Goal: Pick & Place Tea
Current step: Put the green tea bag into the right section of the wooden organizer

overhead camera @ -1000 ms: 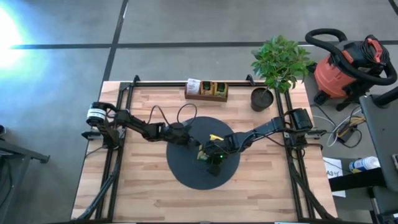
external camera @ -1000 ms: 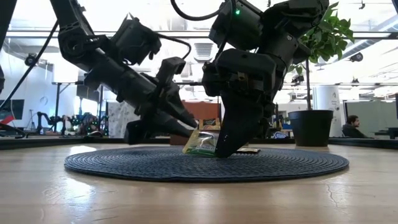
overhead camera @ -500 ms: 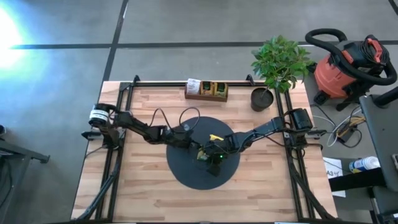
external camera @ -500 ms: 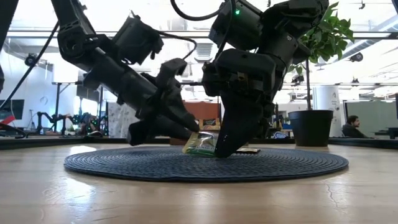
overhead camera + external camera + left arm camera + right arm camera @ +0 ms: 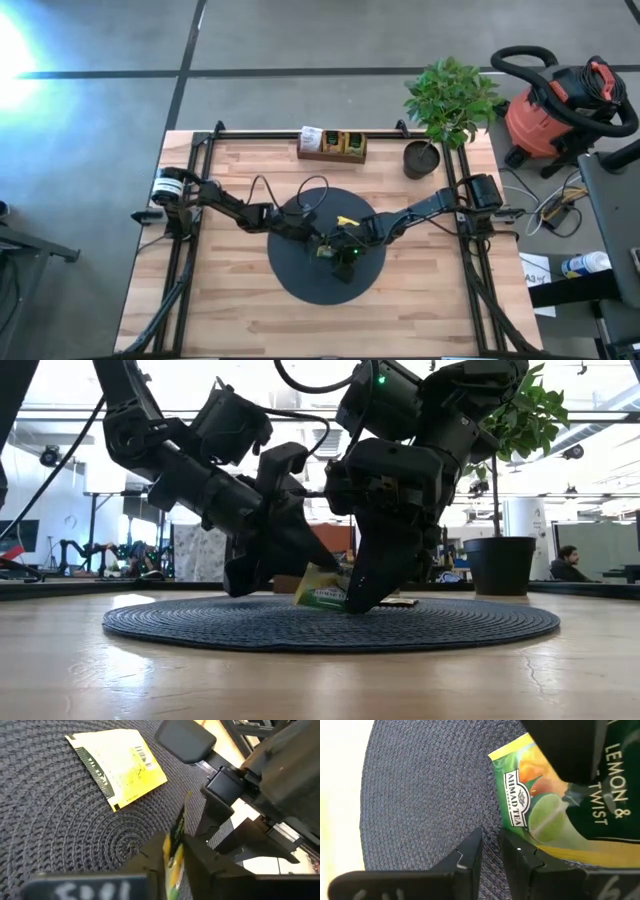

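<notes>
A green-and-yellow tea packet (image 5: 322, 592) printed "Lemon & Twist" (image 5: 545, 815) stands tilted on the round black woven mat (image 5: 300, 280), between my two grippers at the mat's middle. My left gripper (image 5: 172, 855) has come from the table's left (image 5: 315, 240) and is shut on it. My right gripper (image 5: 490, 852) has come from the right (image 5: 340, 255). It points down with its tips on the mat (image 5: 355, 600), fingers almost together, right beside the packet. A second, yellow packet (image 5: 347, 220) lies flat on the mat farther back (image 5: 117, 767). My left gripper pinches the green packet between its two fingers, on the packet's upper part (image 5: 176, 832), seen edge-on. The fingers slant down from the table's left (image 5: 290, 560). The packet is tilted, its lower edge down by the mat. My right gripper has nothing between its fingers. The packet's lower edge (image 5: 520, 844) lies against the outer side of one finger (image 5: 522, 857), which points down onto the mat.
A wooden compartment tray (image 5: 332, 145) with more packets stands at the table's far edge. A potted plant (image 5: 450, 100) is at the far right corner. Black rails run along the table's left and right sides. A person (image 5: 570, 560) sits far off in the room.
My left gripper has moved toward the table's right, closing in on the green packet and the right gripper, and now has the packet between its fingers. The packet has risen slightly. The right gripper has kept still.
</notes>
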You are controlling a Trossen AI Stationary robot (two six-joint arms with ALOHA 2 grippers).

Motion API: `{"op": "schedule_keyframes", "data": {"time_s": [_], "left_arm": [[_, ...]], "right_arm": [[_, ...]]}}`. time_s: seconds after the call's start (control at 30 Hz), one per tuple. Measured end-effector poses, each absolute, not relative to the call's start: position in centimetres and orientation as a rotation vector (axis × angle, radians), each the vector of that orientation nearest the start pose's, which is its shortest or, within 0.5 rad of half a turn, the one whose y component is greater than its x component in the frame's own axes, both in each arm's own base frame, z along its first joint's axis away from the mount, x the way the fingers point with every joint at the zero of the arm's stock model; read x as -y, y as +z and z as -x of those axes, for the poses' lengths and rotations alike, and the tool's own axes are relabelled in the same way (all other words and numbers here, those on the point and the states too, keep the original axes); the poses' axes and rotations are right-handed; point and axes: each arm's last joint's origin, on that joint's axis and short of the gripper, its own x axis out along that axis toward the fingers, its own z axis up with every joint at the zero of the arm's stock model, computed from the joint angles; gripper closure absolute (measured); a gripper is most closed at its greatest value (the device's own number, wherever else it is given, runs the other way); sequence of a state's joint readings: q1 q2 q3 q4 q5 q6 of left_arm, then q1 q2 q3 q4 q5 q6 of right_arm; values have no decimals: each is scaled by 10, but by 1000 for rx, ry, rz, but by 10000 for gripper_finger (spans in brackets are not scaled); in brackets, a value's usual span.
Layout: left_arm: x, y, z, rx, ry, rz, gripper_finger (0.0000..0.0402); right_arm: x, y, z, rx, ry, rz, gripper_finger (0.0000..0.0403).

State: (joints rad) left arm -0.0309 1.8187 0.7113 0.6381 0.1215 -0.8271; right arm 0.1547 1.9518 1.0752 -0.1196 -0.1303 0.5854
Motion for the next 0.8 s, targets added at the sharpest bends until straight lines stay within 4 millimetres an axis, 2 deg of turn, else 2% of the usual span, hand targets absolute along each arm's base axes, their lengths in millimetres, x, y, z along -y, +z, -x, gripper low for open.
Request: {"op": "schedule_keyframes", "data": {"time_s": [0.13, 0.37, 0.5, 0.6, 0.7, 0.8], "left_arm": [[15, 125, -335, -502, 42, 813, 391], [14, 125, -336, -500, 71, 783, 401], [10, 122, -334, -528, 94, 781, 401], [7, 128, -333, -508, 99, 775, 401], [-1, 146, -331, -438, 104, 732, 401], [-18, 173, -331, -338, 114, 615, 401]], "right_arm": [[-61, 118, -368, -1045, -38, -519, 335], [-60, 131, -363, -1039, -41, -516, 335], [-58, 157, -353, -1032, -63, -499, 335], [-54, 177, -338, -1061, -115, -455, 335], [-49, 202, -320, -1049, -190, -399, 335], [-43, 227, -304, -1001, -268, -358, 335]]}}
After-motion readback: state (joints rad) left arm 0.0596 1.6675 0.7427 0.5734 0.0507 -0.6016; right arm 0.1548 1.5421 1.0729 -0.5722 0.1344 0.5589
